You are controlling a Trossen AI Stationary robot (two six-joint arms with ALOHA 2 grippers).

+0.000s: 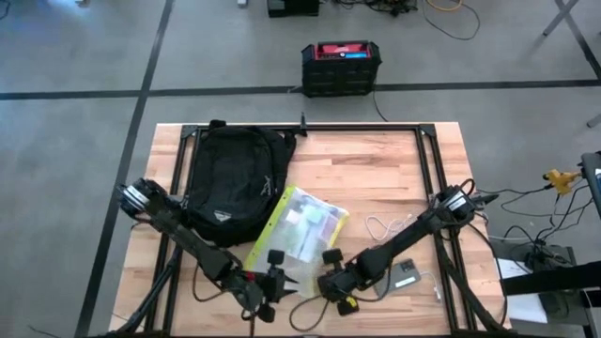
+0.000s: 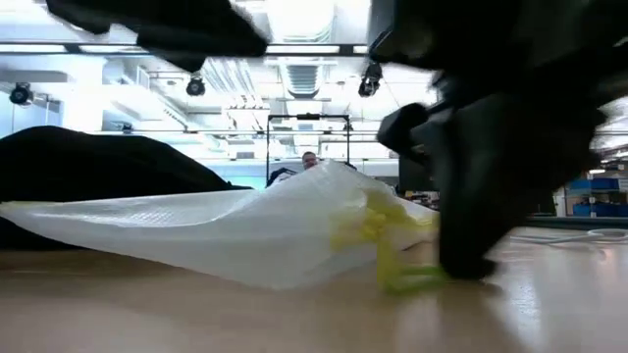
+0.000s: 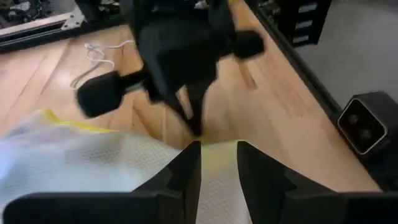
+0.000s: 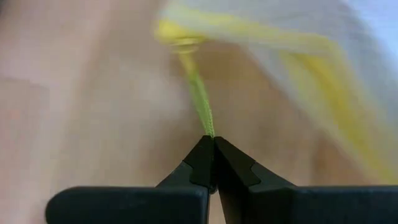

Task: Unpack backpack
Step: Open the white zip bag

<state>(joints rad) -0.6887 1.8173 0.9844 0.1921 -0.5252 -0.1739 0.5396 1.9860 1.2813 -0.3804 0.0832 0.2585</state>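
Observation:
The black backpack (image 1: 233,178) lies flat on the table's far left, seen as a dark mound (image 2: 98,162) in the low view. Beside it lies a clear mesh pouch with yellow trim (image 1: 302,225), sloping up from the table (image 2: 196,226). My left gripper (image 1: 274,268) is at the pouch's near end, its fingers close together (image 3: 217,155). My right gripper (image 1: 327,268) is just to the right of it, shut (image 4: 213,140) on the pouch's yellow zip pull cord. The two grippers face each other. How many layers of the pouch, if any, my left gripper has in the narrow gap between its two fingers cannot be told. My right gripper pinches the free end of the yellow pull cord (image 4: 207,124) at its fingertips. The cord runs straight from the fingers to the zip slider (image 4: 180,43), and the fingertips (image 2: 461,265) stand at the table top.
A white cable (image 1: 380,225) and a small grey device (image 1: 406,274) lie on the table's right part. A black frame rail (image 1: 310,129) runs along the far edge. A black box with a red top (image 1: 340,66) stands on the floor beyond.

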